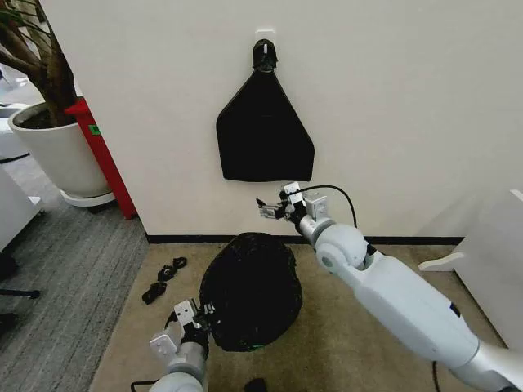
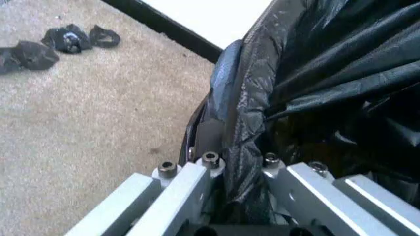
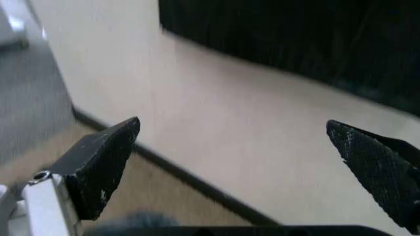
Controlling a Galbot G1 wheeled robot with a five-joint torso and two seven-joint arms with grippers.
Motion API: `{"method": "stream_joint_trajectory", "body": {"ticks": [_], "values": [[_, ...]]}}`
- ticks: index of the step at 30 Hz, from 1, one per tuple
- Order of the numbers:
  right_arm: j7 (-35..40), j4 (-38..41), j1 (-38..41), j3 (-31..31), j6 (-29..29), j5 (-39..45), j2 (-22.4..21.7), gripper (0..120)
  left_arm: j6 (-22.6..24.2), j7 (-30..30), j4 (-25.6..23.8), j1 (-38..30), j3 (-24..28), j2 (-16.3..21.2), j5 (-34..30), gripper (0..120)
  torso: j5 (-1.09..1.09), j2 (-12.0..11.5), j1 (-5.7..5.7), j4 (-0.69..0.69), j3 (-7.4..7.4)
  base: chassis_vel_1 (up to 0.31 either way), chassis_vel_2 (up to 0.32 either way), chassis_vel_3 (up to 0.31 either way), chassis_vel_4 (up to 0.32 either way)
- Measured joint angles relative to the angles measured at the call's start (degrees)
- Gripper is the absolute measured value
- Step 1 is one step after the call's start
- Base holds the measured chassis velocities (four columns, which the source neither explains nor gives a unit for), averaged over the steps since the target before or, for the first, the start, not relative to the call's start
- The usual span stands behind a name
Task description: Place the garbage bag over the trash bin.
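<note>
Two grippers split the work: my left gripper point(image 2: 239, 194) has its jaws pinched on the garbage bag point(image 1: 249, 290), draped on the carpet near the wall, while my right gripper point(image 3: 243, 172) hangs wide-open, empty, above.

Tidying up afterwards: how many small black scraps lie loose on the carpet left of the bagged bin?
3: one scrap nearer the wall, another two scraps just in front of it, all left of the garbage bag. More may be hidden.

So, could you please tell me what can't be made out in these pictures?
- Trash bin: head view, hidden under the garbage bag.
- Left end effector fingertips: left wrist view, buried in bag folds, so the grip is unclear.
- Small black items on the carpet: too small to identify.
- Right end effector is open near the wall.
</note>
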Motion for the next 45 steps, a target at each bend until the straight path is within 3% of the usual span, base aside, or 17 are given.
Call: {"method": "stream_joint_trajectory", "body": {"ticks": [20, 36, 45], "values": [[-3.45, -12.51, 0.82, -4.67, 2.16, -4.95, 1.02, 100, -0.41, 2.45, -8.96, 2.32, -0.49, 0.09, -0.78, 1, 0.00, 0.00, 0.00, 0.00, 0.00, 0.000, 0.000, 0.000, 0.000], [-3.48, -11.78, 5.80, -5.95, 1.86, -2.80, 1.74, 100, -0.59, 2.71, -6.75, 1.58, -0.69, -0.06, -0.72, 1, -0.01, 0.00, 0.00, 0.00, 0.00, 0.000, 0.000, 0.000, 0.000], [-4.56, -17.94, 2.54, -6.04, 4.36, -6.59, 3.75, 100, -1.27, 3.50, -10.03, 2.88, -0.89, 0.20, -1.14, 1, 0.00, 0.00, 0.00, 0.00, 0.00, 0.000, 0.000, 0.000, 0.000]]}}
